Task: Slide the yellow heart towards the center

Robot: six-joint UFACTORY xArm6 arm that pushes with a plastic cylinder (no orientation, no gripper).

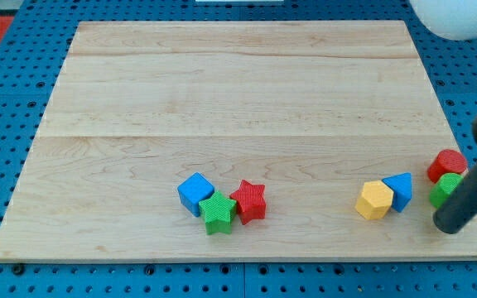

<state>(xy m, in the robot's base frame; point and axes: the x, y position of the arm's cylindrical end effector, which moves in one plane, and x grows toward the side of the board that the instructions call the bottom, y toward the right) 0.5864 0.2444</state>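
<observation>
1. You have no pincer here, so nothing spread or pinching; just a dark rod, and its tip (449, 228) sits at the view's lower right on the surface (238, 91).
2. The yellow heart (375, 200) is out of sight; a yellow hexagon lies low on the view's right, well off center.
3. It touches a blue block (401, 189) on its right side; the blue one's shape is unclear.
4. Your tip is right of both, near them but apart, with the blue block between tip and yellow.
5. A green block (445, 189) and a red block (447, 164) sit just beside the rod, partly hidden by it; shapes unclear.
6. Left of center bottom: blue cube (195, 194), green star (218, 213), red star (249, 201), clustered and touching.
7. Risk: pushing straight left from here hits the blue block first, so blue rides along or knocks yellow askew.
8. Risk: the rod's shaft may drag green or red as you move off, since they are so close.
9. Risk: a leftward push along the bottom sends the heart toward the three-block cluster, not center; you need an up-and-left push from below-right of the heart.
10. Risk: an off-center contact spins the heart and it slips off the tip.
</observation>
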